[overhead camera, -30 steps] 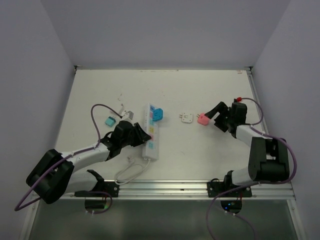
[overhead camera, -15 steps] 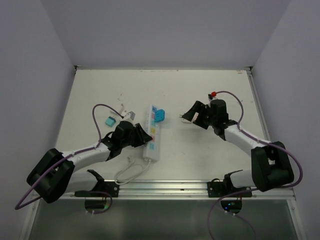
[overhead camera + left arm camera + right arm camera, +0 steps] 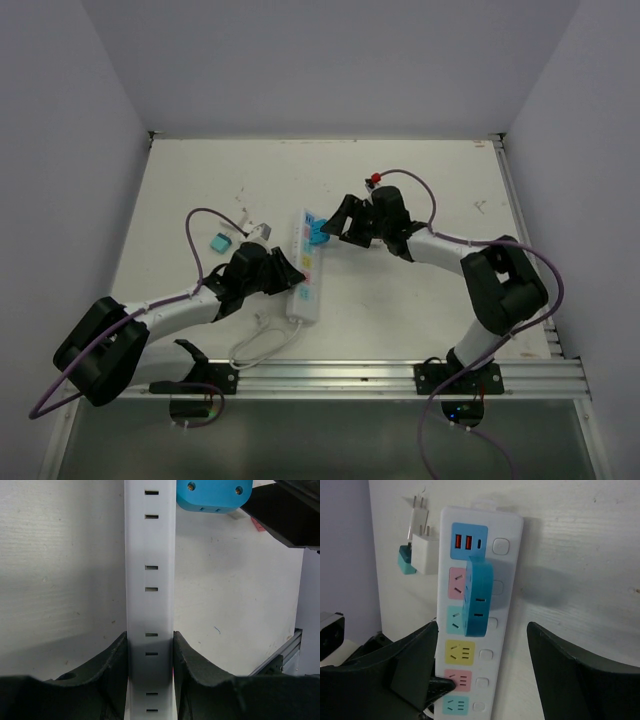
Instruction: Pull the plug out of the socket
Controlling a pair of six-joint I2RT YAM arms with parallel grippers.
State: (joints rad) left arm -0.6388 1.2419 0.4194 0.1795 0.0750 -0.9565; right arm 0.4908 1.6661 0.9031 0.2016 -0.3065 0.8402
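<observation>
The socket, a long white power strip with coloured outlet faces, lies left of centre on the table. A blue plug sits in its far half, over the pink and teal faces in the right wrist view. My left gripper is shut on the socket's near half, and its fingers press both long sides of the socket. My right gripper is open. Its jaws straddle the socket just short of the blue plug without touching it.
A white wall adapter with a teal piece lies just left of the strip's far end. A small teal block lies farther left. The strip's thin white cord loops toward the front rail.
My right arm has swung from the table's right side leftward to the blue plug, jaws open. The left gripper and the socket have not moved.
</observation>
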